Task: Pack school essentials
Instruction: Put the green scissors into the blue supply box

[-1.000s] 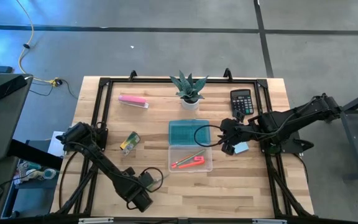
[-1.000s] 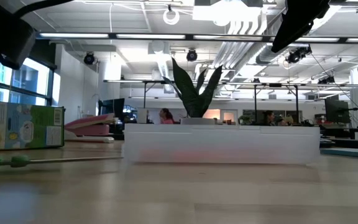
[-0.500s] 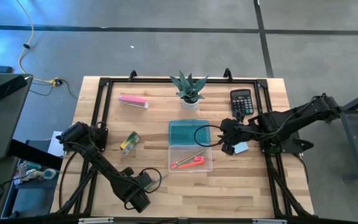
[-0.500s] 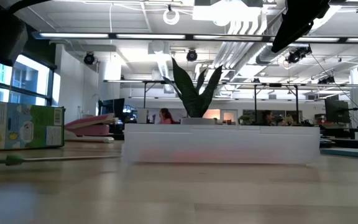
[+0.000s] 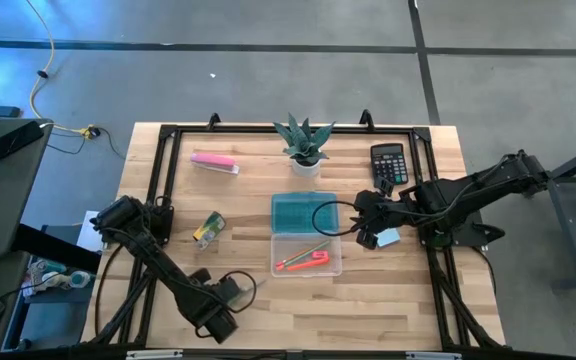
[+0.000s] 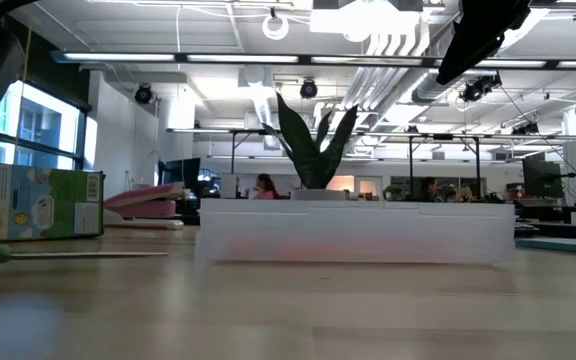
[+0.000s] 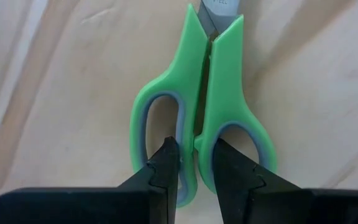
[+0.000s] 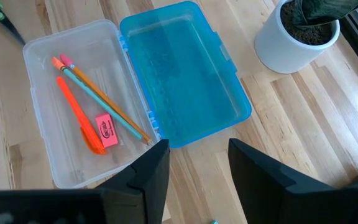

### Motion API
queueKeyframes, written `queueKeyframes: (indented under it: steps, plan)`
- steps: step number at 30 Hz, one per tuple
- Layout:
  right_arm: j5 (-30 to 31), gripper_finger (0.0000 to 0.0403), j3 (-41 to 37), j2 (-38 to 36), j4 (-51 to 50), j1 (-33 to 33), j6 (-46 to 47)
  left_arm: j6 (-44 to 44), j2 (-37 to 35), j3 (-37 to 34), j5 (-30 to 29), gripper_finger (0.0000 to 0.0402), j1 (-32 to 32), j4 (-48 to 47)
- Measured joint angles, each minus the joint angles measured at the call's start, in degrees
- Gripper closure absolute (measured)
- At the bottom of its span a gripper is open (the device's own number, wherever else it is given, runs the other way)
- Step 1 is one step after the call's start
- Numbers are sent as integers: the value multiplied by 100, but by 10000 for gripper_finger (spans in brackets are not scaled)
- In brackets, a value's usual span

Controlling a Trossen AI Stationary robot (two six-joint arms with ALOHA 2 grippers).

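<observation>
The green-handled scissors (image 7: 219, 68) lie near the table's near edge, left of centre (image 5: 249, 287); my left gripper (image 7: 194, 158) is shut on their handles. The open case has a blue lid (image 8: 179, 74) and a clear tray (image 8: 55, 162). In the tray lie an orange pencil (image 8: 107, 102), a green pencil (image 8: 114, 121), a red-orange pen (image 8: 76, 118) and a red eraser (image 8: 106, 130). My right gripper (image 8: 197, 174) hovers open just right of the case (image 5: 368, 225). The light-blue sticky pad (image 5: 390, 238) lies on the table beside it. My left gripper has one fingertip (image 7: 168, 155) in each finger loop and pinches the two inner handle bars (image 7: 194, 134) between them. It comes along the scissors from their handle end. The scissors lie level with their blades (image 6: 108, 255) pointing toward the case; whether they are off the wood I cannot tell.
A potted plant (image 5: 305, 145), a black calculator (image 5: 388, 163) and a flat pink bar (image 5: 214, 162) stand along the far side. A small yellow-green box (image 5: 208, 230) lies left of the case. Bare wood shows between the scissors and the tray.
My left gripper has drawn back a little toward the table's left and near edge, taking the scissors with it: in the low view their green handles have slid leftward, almost out of the picture. The right arm has kept still.
</observation>
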Motion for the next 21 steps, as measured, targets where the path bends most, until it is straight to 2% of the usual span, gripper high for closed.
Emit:
queueKeyframes:
  steps: [10,16,21]
  plan:
    - [0,247,0,-1,1,-1,2,-153,-167,9,-67,338,-32,-437]
    - [0,247,0,-1,1,-2,2,-431,-569,15,-532,337,-1,-931]
    - [0,247,0,1,1,-1,5,-276,-827,15,-991,337,267,-847]
